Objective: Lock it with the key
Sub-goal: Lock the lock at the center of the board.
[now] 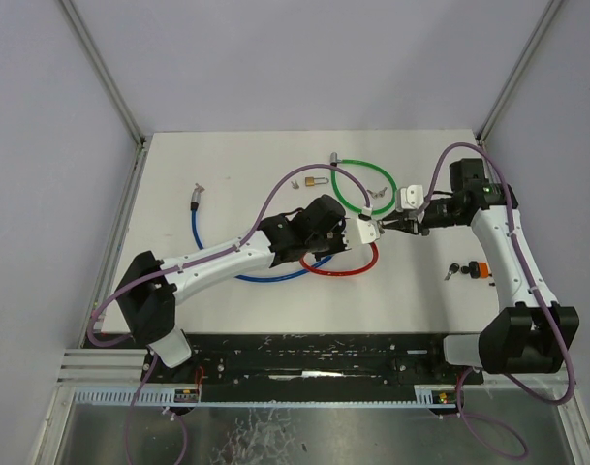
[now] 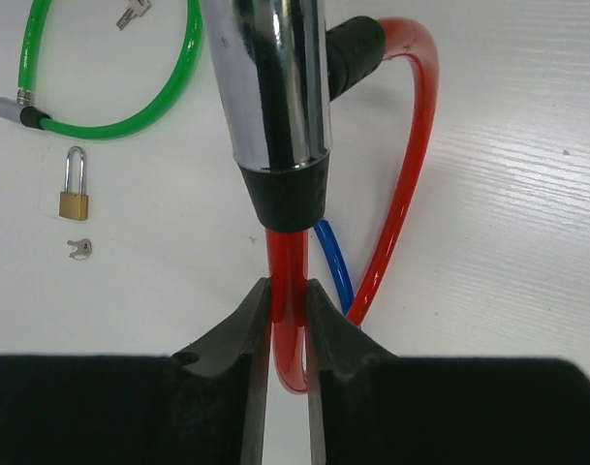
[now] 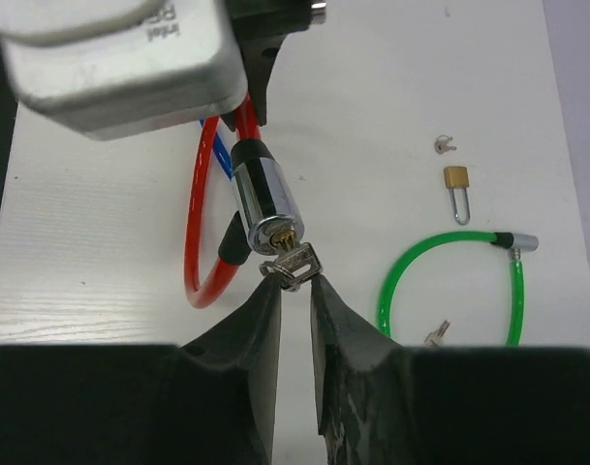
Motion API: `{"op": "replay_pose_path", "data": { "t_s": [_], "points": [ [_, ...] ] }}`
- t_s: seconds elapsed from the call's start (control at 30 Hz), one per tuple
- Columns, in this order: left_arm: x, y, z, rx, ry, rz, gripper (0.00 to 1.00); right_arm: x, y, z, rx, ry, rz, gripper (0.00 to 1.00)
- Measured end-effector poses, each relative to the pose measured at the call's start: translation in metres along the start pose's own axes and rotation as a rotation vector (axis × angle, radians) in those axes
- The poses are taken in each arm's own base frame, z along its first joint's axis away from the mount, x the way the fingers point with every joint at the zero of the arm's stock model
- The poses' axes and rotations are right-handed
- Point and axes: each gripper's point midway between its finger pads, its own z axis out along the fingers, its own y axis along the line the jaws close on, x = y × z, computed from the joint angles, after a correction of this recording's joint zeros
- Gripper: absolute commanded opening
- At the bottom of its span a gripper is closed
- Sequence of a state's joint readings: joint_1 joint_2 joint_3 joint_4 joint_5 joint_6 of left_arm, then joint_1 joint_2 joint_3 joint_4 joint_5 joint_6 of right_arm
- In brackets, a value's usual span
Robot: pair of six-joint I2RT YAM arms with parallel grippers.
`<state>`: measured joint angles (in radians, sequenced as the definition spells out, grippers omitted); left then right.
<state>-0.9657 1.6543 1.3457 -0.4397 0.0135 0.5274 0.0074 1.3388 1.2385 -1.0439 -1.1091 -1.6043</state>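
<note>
Right wrist view: the right claw (image 3: 295, 286) pinches the key (image 3: 291, 263) tight at the keyhole of the silver lock barrel (image 3: 265, 199). Left claw (image 2: 287, 291) squeezes the red cable (image 2: 411, 174) to steady it, above the worktop's middle.

The lock cylinder (image 2: 275, 87) is cut off at the left wrist frame's 12 o'clock edge, its keyway face unseen. The red cable (image 2: 411, 145) is partly masked by the left gripper (image 2: 288, 300). The key (image 3: 293, 263) is half covered by the right gripper (image 3: 295, 286); its blade is in the keyhole. At 3 o'clock overhead, an orange-and-black item (image 1: 479, 269) is too small to identify.
</note>
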Motion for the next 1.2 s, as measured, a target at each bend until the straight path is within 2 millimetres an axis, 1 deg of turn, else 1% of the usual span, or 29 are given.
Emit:
{"op": "replay_pose_path", "data": {
  "t_s": [0.1, 0.23, 0.33, 0.5, 0.6, 0.67, 0.77, 0.83, 0.9, 0.97, 1.03, 1.1, 1.13, 1.2],
  "points": [
    [0.001, 0.000, 0.000, 0.000, 0.003, 0.000, 0.00, -0.001, -0.003, 0.000, 0.025, 0.025, 0.092, 0.11],
    [0.001, 0.000, 0.000, -0.001, 0.005, -0.001, 0.00, 0.003, -0.001, 0.000, 0.032, 0.050, 0.235, 0.09],
    [0.001, 0.000, 0.000, -0.002, 0.004, -0.001, 0.00, 0.004, -0.003, 0.000, 0.022, 0.061, 0.308, 0.10],
    [0.000, 0.000, 0.000, -0.002, 0.001, -0.001, 0.00, 0.002, 0.003, -0.001, 0.000, 0.069, 0.360, 0.25],
    [-0.001, 0.000, 0.000, -0.002, -0.002, 0.000, 0.00, 0.001, 0.002, -0.004, 0.002, 0.086, 0.358, 0.34],
    [-0.001, 0.000, 0.000, -0.003, -0.005, 0.000, 0.00, -0.004, -0.004, -0.009, 0.011, 0.108, 0.320, 0.39],
    [-0.002, 0.000, 0.000, 0.002, -0.007, 0.000, 0.00, -0.014, -0.012, -0.019, 0.023, 0.134, 0.187, 0.46],
    [-0.002, 0.000, 0.000, 0.002, -0.008, 0.000, 0.00, -0.019, -0.011, -0.024, 0.021, 0.146, 0.066, 0.56],
    [-0.002, 0.000, 0.000, 0.002, -0.008, 0.000, 0.00, -0.024, -0.007, -0.026, 0.023, 0.146, -0.056, 0.60],
    [-0.002, 0.000, 0.000, 0.002, -0.008, 0.000, 0.00, -0.026, 0.004, -0.027, 0.004, 0.147, -0.217, 0.59],
    [-0.002, 0.000, 0.000, 0.002, -0.009, 0.000, 0.00, -0.023, 0.014, -0.024, -0.028, 0.144, -0.295, 0.54],
    [-0.002, 0.000, 0.000, 0.002, -0.009, 0.000, 0.00, -0.018, 0.019, -0.021, -0.066, 0.135, -0.323, 0.44],
    [-0.002, 0.000, 0.000, 0.002, -0.009, 0.000, 0.00, -0.015, 0.019, -0.019, -0.078, 0.128, -0.328, 0.42],
    [-0.002, 0.000, 0.000, 0.002, -0.009, 0.000, 0.00, -0.007, 0.019, -0.014, -0.108, 0.121, -0.323, 0.40]
  ]
}}
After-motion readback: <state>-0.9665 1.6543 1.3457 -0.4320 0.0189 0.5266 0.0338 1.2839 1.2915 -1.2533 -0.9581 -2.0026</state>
